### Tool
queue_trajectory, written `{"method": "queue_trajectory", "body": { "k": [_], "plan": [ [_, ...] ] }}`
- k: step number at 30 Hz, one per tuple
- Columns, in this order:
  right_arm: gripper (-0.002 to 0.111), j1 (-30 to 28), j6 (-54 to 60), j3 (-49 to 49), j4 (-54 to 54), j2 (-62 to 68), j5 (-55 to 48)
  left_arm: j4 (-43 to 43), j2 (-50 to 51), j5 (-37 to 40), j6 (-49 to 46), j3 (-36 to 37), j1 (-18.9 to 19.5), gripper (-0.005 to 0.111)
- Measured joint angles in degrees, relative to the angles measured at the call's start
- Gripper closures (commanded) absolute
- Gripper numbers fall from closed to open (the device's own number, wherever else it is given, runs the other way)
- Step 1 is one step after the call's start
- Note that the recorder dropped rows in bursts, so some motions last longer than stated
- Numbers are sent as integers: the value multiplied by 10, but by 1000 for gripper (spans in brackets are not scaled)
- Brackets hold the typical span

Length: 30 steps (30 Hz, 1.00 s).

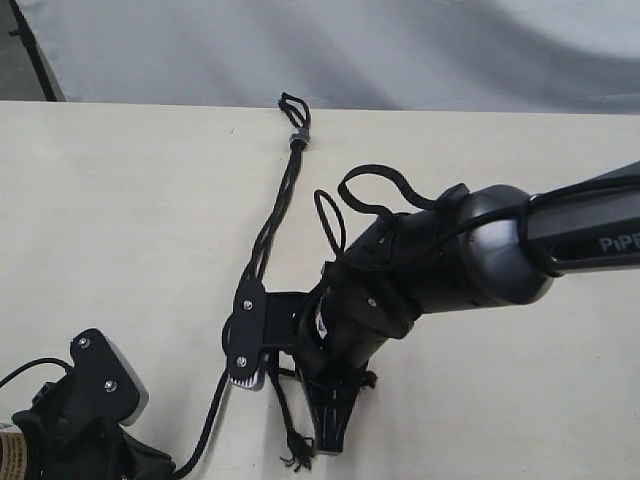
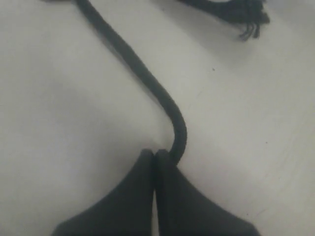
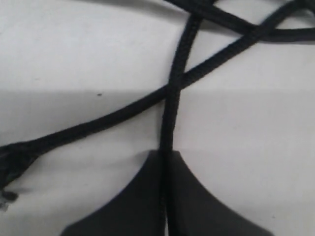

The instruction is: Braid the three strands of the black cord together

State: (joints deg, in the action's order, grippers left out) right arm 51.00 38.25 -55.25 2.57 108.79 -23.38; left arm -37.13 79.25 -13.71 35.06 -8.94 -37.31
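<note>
The black cord [image 1: 283,195] lies on the pale table, its loop [image 1: 293,103] and grey band [image 1: 298,139] at the far end, and it is twisted together down to the right arm. My right gripper [image 1: 328,442] [image 3: 165,155] is shut on one strand [image 3: 173,93]. That strand crosses another strand [image 3: 98,123] whose frayed tip [image 3: 10,164] lies beside the jaws. My left gripper [image 1: 163,468] [image 2: 155,153] at the near left is shut, and a third strand [image 2: 133,61] [image 1: 212,410] runs into its tip just beside the seam. Frayed ends [image 2: 250,24] lie farther off.
The right arm [image 1: 480,255] reaches in from the right and covers the lower part of the braid; its thicker cables [image 1: 372,180] loop above it. A grey cloth [image 1: 350,50] hangs behind the table's far edge. Bare table [image 1: 120,220] lies to the left.
</note>
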Motion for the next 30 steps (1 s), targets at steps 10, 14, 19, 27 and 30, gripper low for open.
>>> {"method": "queue_trajectory", "body": {
  "k": [10,14,19,27,30],
  "plan": [
    [109,-59,-8,-1,-47,6,-3,0,0,0,0,0,0,106],
    [109,-58,-8,-1,-47,6,-9,0,0,0,0,0,0,106],
    [108,-57,-8,-1,-47,6,-11,0,0,0,0,0,0,106],
    [55,-45,-8,-1,-42,5,-7,0,0,0,0,0,0,106],
    [40,-26,-9,-2,-40,-1,-8,0,0,0,0,0,0,106]
  ]
}}
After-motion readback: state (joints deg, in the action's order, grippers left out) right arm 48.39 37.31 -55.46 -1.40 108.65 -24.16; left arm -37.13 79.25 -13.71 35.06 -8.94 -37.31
